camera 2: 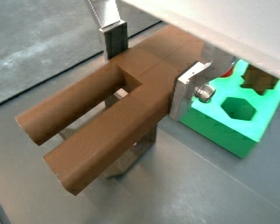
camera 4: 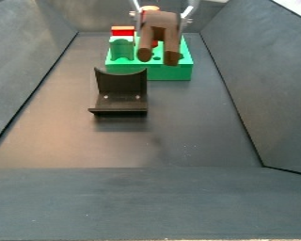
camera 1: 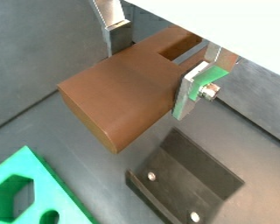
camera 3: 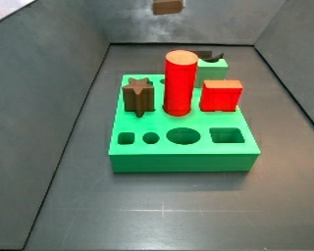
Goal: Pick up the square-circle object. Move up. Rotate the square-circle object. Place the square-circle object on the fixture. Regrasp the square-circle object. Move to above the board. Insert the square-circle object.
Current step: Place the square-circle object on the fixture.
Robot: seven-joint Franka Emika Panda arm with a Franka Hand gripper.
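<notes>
The square-circle object [camera 2: 101,131] is a brown piece with two long prongs joined at one end, also seen in a wrist view [camera 1: 119,96]. My gripper [camera 2: 152,66] is shut on its joined end, one silver finger [camera 1: 116,35] on each side. In a side view the gripper [camera 4: 157,11] holds it in the air with the prongs [camera 4: 157,38] hanging down, in front of the board [camera 4: 172,71]. The fixture [camera 4: 119,91], a dark L-shaped bracket, stands on the floor below and nearer; it also shows in a wrist view [camera 1: 184,184]. The board [camera 3: 186,157] is a bright green slab with holes.
On the board stand a red cylinder [camera 3: 181,83], a red cube [camera 3: 222,95] and a short brown star peg [camera 3: 137,96]. A small pale green block sits behind the cube. Grey sloping walls enclose the dark floor.
</notes>
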